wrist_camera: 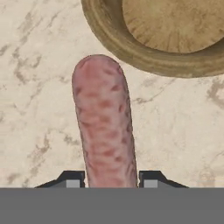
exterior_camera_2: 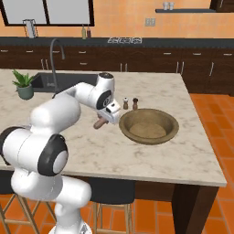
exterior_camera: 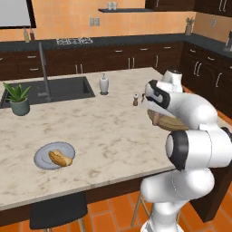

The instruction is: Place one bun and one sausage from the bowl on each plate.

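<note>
My gripper [wrist_camera: 111, 179] is shut on the sausage [wrist_camera: 105, 127], a pinkish-red cylinder that sticks out ahead of the fingertips [wrist_camera: 72, 178]. In the right base view the sausage [exterior_camera_2: 100, 123] hangs over the marble counter just left of the bowl [exterior_camera_2: 148, 126], held by the gripper [exterior_camera_2: 107, 117]. The wide tan wooden bowl [wrist_camera: 175, 39] looks empty inside. In the left base view the arm hides most of the bowl [exterior_camera: 170, 122]. A bun [exterior_camera: 60, 158] lies on the pale grey-blue plate [exterior_camera: 44, 156] near the counter's front left.
Salt and pepper shakers [exterior_camera_2: 130, 103] stand just behind the bowl. A white bottle [exterior_camera: 104, 84] is beside the sink [exterior_camera: 54, 90], with a tall faucet [exterior_camera: 44, 68] and a potted plant [exterior_camera: 19, 99]. A dark stool [exterior_camera: 59, 210] sits below the counter edge.
</note>
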Controlling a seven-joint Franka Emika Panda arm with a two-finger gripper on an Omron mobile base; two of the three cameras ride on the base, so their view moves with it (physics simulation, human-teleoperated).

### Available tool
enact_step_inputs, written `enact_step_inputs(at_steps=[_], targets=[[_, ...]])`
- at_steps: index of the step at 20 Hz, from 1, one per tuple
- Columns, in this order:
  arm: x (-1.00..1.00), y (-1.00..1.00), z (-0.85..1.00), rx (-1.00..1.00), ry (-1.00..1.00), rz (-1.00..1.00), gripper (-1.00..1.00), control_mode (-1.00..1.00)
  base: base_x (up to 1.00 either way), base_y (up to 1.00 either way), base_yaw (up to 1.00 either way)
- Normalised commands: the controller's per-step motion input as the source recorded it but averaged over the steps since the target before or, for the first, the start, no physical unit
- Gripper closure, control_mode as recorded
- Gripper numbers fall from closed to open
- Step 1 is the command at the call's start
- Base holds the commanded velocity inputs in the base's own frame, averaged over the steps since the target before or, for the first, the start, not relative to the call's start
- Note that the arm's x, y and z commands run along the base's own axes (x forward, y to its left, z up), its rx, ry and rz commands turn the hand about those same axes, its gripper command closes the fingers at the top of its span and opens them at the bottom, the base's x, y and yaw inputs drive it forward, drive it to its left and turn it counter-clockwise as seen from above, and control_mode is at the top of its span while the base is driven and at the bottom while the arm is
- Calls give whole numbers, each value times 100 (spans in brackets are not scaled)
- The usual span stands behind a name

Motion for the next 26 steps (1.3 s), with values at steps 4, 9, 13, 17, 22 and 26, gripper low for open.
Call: enact_step_inputs(at_steps=[4, 9, 13, 17, 22, 26], targets=[[-25, 100, 20, -9, 8, 20, 100, -100, 0, 0, 0], [-29, 100, 0, -4, 13, 23, 100, -100, 0, 0, 0], [-23, 100, 0, -6, 17, 24, 100, -100, 0, 0, 0], [-20, 100, 0, -6, 17, 24, 100, -100, 0, 0, 0], [-22, 100, 0, -6, 15, 24, 100, -100, 0, 0, 0], [-21, 100, -6, -2, 10, 25, 100, -100, 0, 0, 0]])
